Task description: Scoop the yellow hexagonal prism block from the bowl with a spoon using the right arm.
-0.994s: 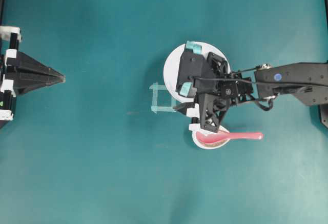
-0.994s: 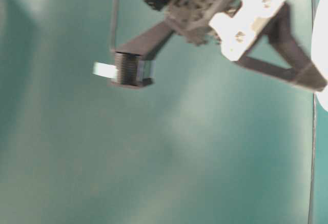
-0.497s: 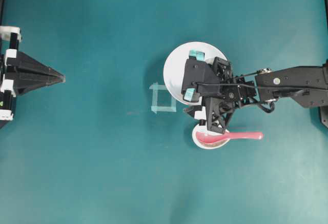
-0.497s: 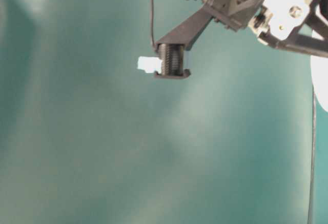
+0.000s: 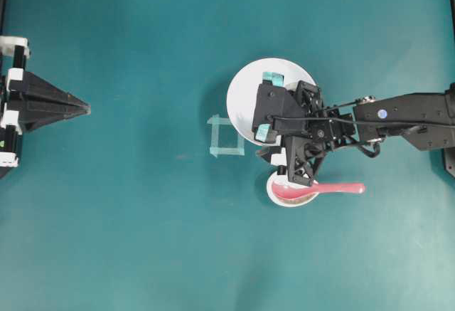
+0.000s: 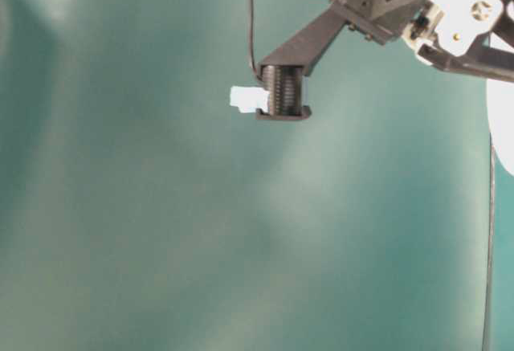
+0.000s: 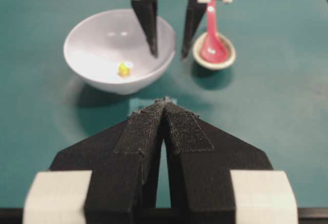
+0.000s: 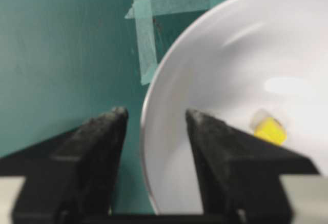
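My right gripper [image 8: 154, 119] hangs open and empty straddling the bowl [image 5: 245, 90] rim; block [image 8: 270, 130] sits inside, spoon [image 5: 320, 190] parked in its dish, ungrabbed. Left gripper [image 7: 164, 112] closed, idle.

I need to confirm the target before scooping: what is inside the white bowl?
The white bowl holds one small yellow block on its floor. From overhead, the right arm covers part of the bowl, hiding the block there.

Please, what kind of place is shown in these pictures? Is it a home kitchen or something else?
Probably a robot test bench, not a kitchen. A plain teal table carries two black robot arms, a taped square marker, and only a few props: a white bowl and a pink spoon in a small dish.
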### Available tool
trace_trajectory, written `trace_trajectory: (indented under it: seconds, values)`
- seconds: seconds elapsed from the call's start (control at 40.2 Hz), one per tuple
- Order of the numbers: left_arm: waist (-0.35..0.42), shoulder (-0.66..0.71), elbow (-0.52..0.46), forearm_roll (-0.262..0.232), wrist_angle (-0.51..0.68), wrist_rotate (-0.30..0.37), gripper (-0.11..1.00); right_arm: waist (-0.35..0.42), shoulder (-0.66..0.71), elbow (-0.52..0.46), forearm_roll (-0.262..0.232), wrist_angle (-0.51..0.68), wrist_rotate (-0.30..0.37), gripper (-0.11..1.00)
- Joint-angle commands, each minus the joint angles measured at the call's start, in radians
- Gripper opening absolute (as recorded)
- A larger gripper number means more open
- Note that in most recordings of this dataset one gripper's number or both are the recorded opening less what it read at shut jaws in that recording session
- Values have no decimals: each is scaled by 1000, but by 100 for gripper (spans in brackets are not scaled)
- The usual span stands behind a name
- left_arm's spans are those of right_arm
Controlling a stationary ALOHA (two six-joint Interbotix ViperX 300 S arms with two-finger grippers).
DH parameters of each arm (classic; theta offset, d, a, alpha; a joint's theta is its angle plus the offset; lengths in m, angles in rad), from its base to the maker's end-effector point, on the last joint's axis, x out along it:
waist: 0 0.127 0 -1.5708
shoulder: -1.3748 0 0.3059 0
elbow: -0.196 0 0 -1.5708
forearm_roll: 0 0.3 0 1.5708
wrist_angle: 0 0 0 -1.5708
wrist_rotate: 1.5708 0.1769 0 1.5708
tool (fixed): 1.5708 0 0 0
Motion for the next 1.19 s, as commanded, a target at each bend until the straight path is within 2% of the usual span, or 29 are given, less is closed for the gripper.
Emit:
trace_trajectory:
  seconds: [0.0,0.273,0.348,0.596,0.82,1.168]
  values:
    - [2,6,-26,3,-9,-2,-1,2,-11,-11,2,-8,3,48]
    - [2,6,-26,3,-9,-2,-1,2,-9,-12,2,-8,2,17]
    - [2,6,-26,3,-9,-2,-1,2,-9,-14,0,-9,2,12]
    - [2,5,-26,3,-9,-2,-1,11,-9,-31,-3,-34,-8,12]
    - [2,5,-26,3,-9,-2,-1,21,-3,-69,-3,-37,-12,8]
    - [2,6,-26,3,-9,-2,-1,57,43,-143,-5,-37,-12,8]
